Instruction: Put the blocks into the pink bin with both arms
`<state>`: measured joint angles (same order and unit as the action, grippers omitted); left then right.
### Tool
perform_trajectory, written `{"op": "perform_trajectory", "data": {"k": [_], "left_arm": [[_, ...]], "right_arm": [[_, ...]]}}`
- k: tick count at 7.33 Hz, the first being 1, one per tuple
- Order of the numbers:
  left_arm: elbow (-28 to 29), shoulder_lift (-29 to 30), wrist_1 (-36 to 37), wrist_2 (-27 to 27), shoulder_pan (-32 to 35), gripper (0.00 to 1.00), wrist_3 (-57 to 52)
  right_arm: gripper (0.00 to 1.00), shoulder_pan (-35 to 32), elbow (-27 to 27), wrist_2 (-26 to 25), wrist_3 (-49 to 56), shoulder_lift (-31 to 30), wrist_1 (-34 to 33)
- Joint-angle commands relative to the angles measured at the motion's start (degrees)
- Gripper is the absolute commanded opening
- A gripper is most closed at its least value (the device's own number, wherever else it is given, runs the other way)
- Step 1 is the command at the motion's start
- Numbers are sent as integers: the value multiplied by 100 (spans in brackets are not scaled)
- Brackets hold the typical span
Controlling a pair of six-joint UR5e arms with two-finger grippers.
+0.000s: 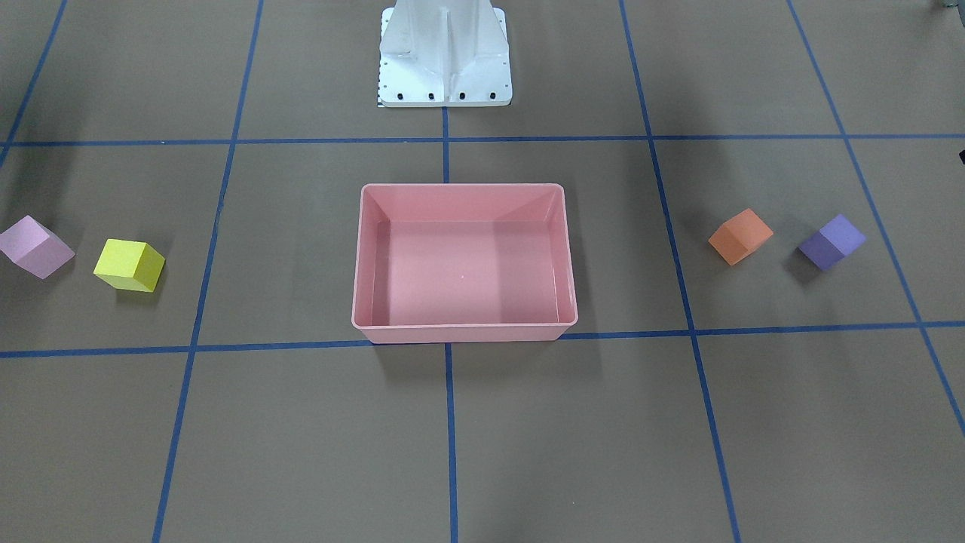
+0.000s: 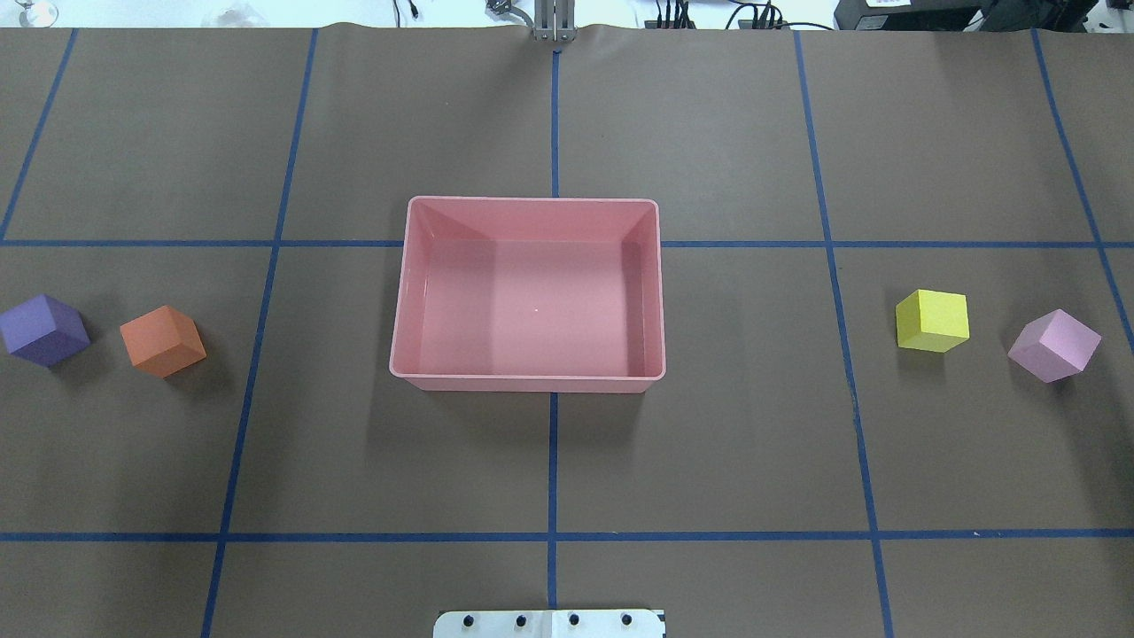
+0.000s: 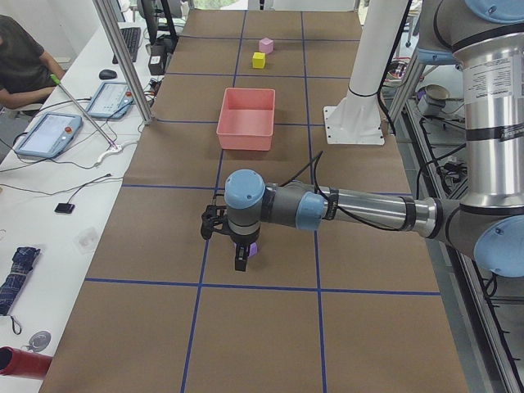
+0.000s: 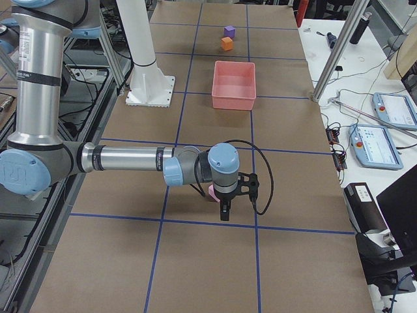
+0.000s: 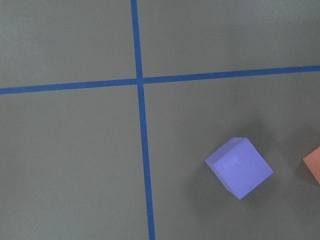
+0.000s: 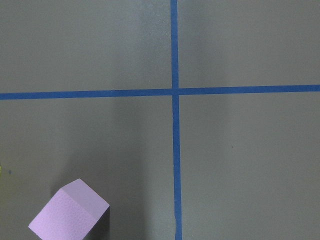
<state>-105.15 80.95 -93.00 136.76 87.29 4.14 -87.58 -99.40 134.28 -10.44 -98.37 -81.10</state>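
The pink bin [image 2: 532, 310] sits at the middle of the brown tabletop [image 2: 709, 443], with nothing in it, a little way out from the white pedestal [image 1: 445, 53]. All four blocks lie on the tabletop outside the bin, two on each side and well apart from it.

On the left side, the orange block [image 2: 163, 340] is nearer the bin and the purple block [image 2: 42, 330] lies just beside it, further out. On the right side, the yellow block [image 2: 931, 321] is the nearer one and the light pink block [image 2: 1054, 346] lies beyond it. Each block is turned at an angle to the blue tape lines [image 2: 552, 461], and none touches its neighbour.

The left arm [image 3: 360, 211] reaches out high and level over the left end of the tabletop. The left gripper [image 3: 240, 264] points straight down, well clear of the purple block. Only the side camera shows its fingers, so how far open they are cannot be told. Its wrist camera looks down on the purple block lying free, with a corner of the orange block at the edge of the view.

The right arm [image 4: 124, 160] mirrors this over the right end. The right gripper [image 4: 224, 212] also points down, well clear of the light pink block, which lies free in its wrist view. How wide its fingers stand cannot be told either.
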Motion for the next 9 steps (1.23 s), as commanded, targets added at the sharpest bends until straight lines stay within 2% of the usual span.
{"op": "perform_trajectory", "data": {"k": [1, 5, 7, 9], "left_arm": [[-135, 34, 36, -18, 51, 100, 69], [-145, -79, 1, -18, 60, 100, 69], [-224, -80, 1, -9, 60, 100, 87], [-234, -62, 1, 17, 42, 100, 87]], "right_arm": [[99, -5, -18, 19, 7, -33, 24], [100, 13, -53, -51, -37, -68, 59], [100, 30, -62, 97, -89, -138, 59], [99, 248, -106, 414, -823, -226, 251]]}}
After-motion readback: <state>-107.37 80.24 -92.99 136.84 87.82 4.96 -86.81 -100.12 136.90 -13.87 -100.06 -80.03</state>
